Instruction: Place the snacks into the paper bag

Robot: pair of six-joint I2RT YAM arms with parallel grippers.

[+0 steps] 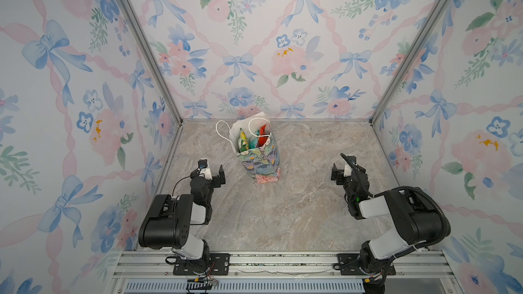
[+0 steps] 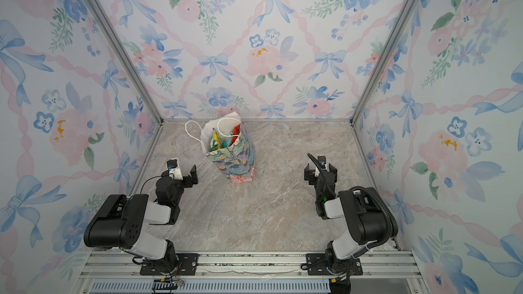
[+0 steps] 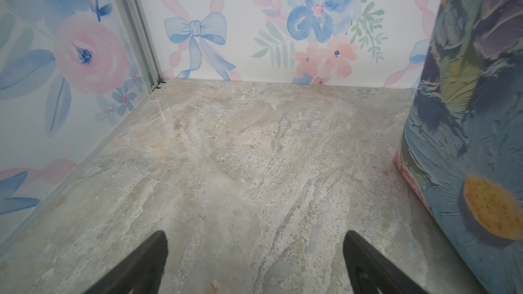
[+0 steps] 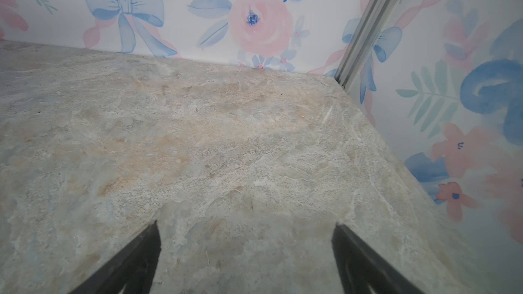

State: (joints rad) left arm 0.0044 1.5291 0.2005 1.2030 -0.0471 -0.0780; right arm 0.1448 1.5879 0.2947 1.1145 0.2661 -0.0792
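Note:
The paper bag (image 1: 261,162) (image 2: 236,162) stands upright at the back middle of the table, its white cord handles hanging loose. Several snacks (image 1: 249,141) (image 2: 223,142) in yellow, green, teal and red stick up inside its open mouth. No snack lies on the table in any view. My left gripper (image 1: 210,171) (image 2: 182,171) hovers open and empty just left of the bag, whose painted side (image 3: 467,137) fills one edge of the left wrist view beside the spread fingers (image 3: 158,250). My right gripper (image 1: 347,167) (image 2: 320,167) (image 4: 246,229) is open and empty, well to the right of the bag.
The marbled stone tabletop (image 1: 283,216) is enclosed by floral papered walls on the left, back and right, with aluminium posts (image 1: 147,52) at the back corners. An aluminium rail (image 1: 283,261) carrying both arm bases runs along the front edge.

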